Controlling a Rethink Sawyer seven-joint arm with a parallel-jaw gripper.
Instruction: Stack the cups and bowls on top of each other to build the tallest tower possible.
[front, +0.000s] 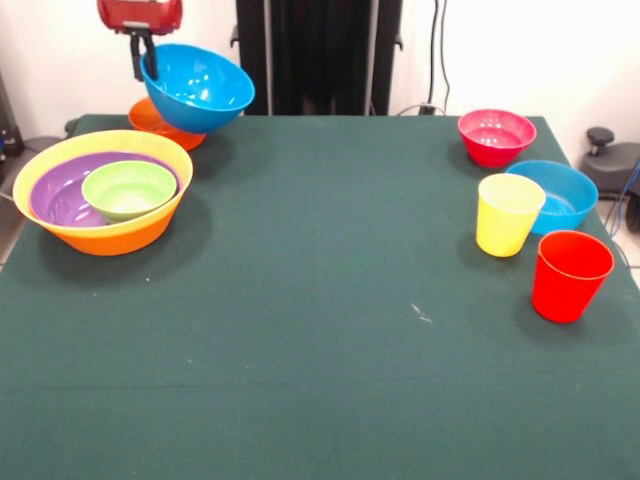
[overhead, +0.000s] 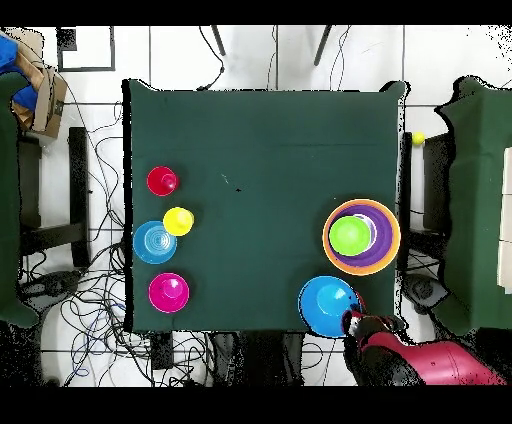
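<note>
1. Right now your pincer (front: 148, 62) is pinching the rim of a glossy blue plastic bowl (front: 198, 88), one dark finger inside the wall and the bowl hanging tilted in the air, mouth tipped toward the camera in the front view.
2. Judging by the thin wall, you should treat this bowl as light and stiff but slick; a rim pinch can let it swing or slide, so move it gently.
3. Just beneath and behind the lifted bowl sits an orange plastic bowl (front: 160, 124) on the green tabletop (front: 320, 330); only part of it shows.
4. Beside that stands the tower (front: 103, 190): a large yellow-orange plastic bowl with a wide purple bowl (front: 62, 196) nested in it and a small green bowl (front: 128, 189) resting inside the purple one, all mouth up.
5. You would best lower the blue bowl level over the green one; being wider, it will probably perch on the green rim, and it may rock.
6. Well apart, on the other side of the tabletop, you have a pink-red small bowl (front: 496, 136), a second blue bowl (front: 556, 196), a yellow tapered plastic cup (front: 508, 215) just beside that bowl, and a red tapered cup (front: 571, 275) nearest the camera.
7. Take each of those by the rim too; the cups look light and easy to tip.
</note>
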